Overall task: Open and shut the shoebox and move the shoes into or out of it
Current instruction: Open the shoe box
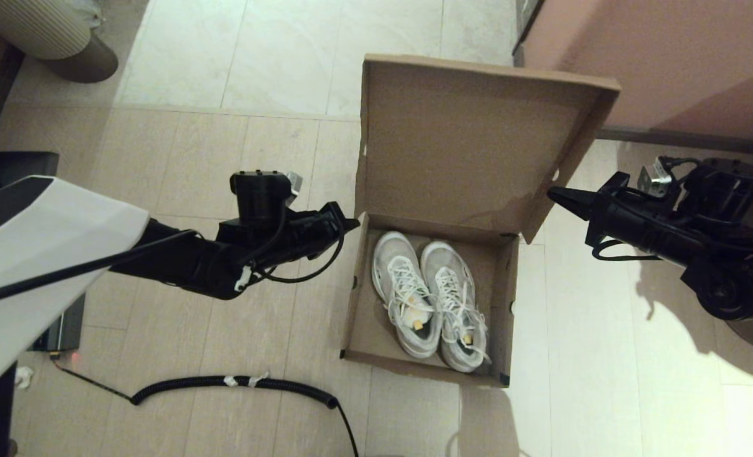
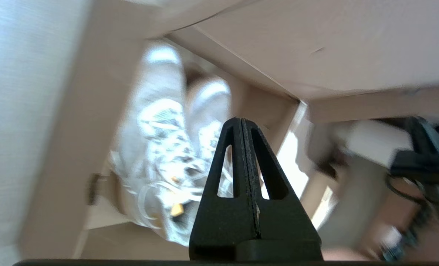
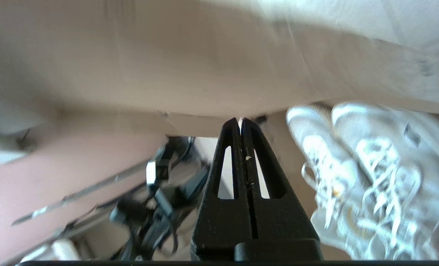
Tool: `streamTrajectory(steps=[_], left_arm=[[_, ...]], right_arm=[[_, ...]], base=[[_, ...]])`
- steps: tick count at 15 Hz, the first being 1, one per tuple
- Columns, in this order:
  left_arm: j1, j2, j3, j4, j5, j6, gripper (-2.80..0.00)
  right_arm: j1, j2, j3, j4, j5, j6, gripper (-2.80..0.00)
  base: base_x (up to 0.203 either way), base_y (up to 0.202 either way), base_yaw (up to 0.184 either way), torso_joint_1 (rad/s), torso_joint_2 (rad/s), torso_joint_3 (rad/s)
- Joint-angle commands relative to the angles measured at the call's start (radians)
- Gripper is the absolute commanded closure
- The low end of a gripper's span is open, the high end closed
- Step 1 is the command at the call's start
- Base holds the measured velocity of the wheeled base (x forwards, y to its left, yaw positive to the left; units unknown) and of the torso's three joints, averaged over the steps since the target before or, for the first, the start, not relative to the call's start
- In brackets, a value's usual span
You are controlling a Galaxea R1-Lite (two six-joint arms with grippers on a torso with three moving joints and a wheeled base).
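Tiled floor (image 1: 275,70) around open shoebox (image 1: 366,330) with shoes (image 1: 430,298), pinched-together left hand (image 1: 353,223) and right hand (image 1: 552,193) flanking its lid edges.

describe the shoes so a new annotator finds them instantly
Start at the open brown shoebox on the tiled floor between the left end effector and right end effector. The shoes lie side by side inside: the only white laced things there.
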Motion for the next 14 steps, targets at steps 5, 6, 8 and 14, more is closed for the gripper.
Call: streamTrajectory(steps=[5, 6, 8, 14], left_arm=[[0.007, -0.145, 0.125, -0.013, 0.045, -0.002, 0.00], [0.011, -0.176, 0.155, -0.013, 0.055, -0.001, 0.00], [0.026, -0.247, 0.220, -0.014, 0.097, 0.000, 0.00], [0.041, -0.426, 0.564, -0.025, 0.216, 0.127, 0.00]], right_arm=[[-0.017, -0.034, 0.049, 0.043, -0.198, -0.157, 0.00], [-0.010, -0.036, 0.056, 0.086, -0.291, -0.248, 0.00], [0.034, -0.052, 0.073, 0.146, -0.499, -0.402, 0.00], [0.178, -0.273, 0.348, 0.394, -0.559, -0.632, 0.00]], base=[[0.000, 0.000, 0.000, 0.000, 0.00, 0.000], [0.000, 0.000, 0.000, 0.000, 0.00, 0.000], [0.000, 0.000, 0.000, 0.000, 0.00, 0.000], [0.000, 0.000, 0.000, 0.000, 0.00, 0.000]])
